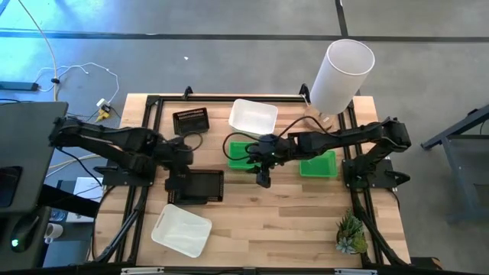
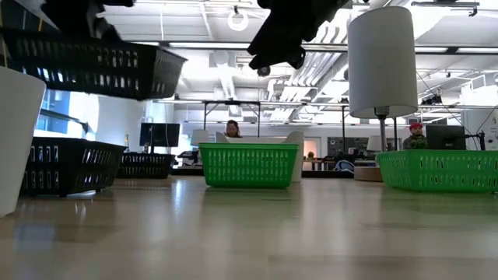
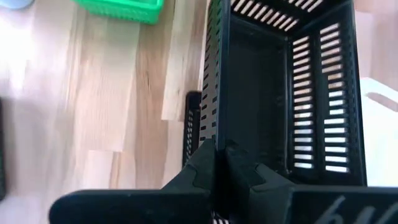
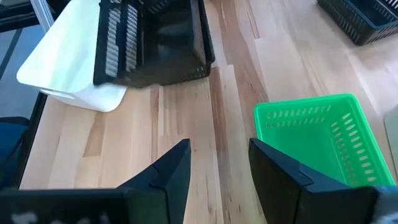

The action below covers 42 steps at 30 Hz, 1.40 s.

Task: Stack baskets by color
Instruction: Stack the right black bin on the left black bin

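While clamped on one wall by the left gripper (image 3: 214, 163), held aloft: black mesh basket (image 3: 283, 87), hovering over another black basket (image 1: 200, 186) (presumably for nesting). Nearby, empty and partly open above the green basket (image 4: 317, 140): right gripper (image 4: 217, 163).

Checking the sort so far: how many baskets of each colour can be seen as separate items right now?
Black baskets: 3, one of them lifted by the left gripper
Green baskets: 2
White baskets: 2
Total: 7 seen apart; any basket nested inside another cannot be told.
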Motion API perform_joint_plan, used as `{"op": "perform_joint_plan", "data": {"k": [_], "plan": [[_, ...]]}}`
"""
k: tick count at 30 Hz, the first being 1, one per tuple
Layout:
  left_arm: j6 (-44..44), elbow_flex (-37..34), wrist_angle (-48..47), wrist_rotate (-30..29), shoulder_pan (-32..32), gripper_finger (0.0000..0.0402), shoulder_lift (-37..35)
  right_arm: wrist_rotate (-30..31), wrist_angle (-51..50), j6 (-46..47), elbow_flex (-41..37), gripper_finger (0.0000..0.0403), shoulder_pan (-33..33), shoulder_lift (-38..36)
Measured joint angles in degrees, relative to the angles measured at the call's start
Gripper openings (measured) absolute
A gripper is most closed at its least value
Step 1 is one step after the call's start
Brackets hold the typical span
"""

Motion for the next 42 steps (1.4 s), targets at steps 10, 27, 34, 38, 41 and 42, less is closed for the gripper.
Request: {"op": "perform_joint_plan", "data": {"k": [10,27,34,38,41,42], "plan": [[-4.7,-7.2,-1.1,3.9,-1.8,0.0000,-11.6,0.0,-0.1,0.0,0.0,0.0149,0.0,0.0],[-10.5,-13.7,-3.5,2.9,-1.5,0.0000,-14.3,0.0,-0.1,-0.1,0.0,0.0149,0.0,0.0],[-10.3,-15.2,-3.2,3.3,-1.5,0.0000,-12.3,0.0,-0.1,-0.1,0.0,0.0149,0.0,0.0],[-10.2,-15.2,-2.8,3.3,-1.5,0.0000,-11.3,0.1,-0.1,-0.2,0.0,0.0149,0.0,0.0],[-10.2,-15.2,-2.3,3.1,-1.5,0.0000,-10.3,0.1,-0.1,-0.2,0.0,0.0149,0.0,0.0],[-10.2,-15.2,-1.6,3.1,-1.6,0.0000,-10.0,0.1,-0.1,-0.2,0.0,0.0149,0.0,0.0]]}}
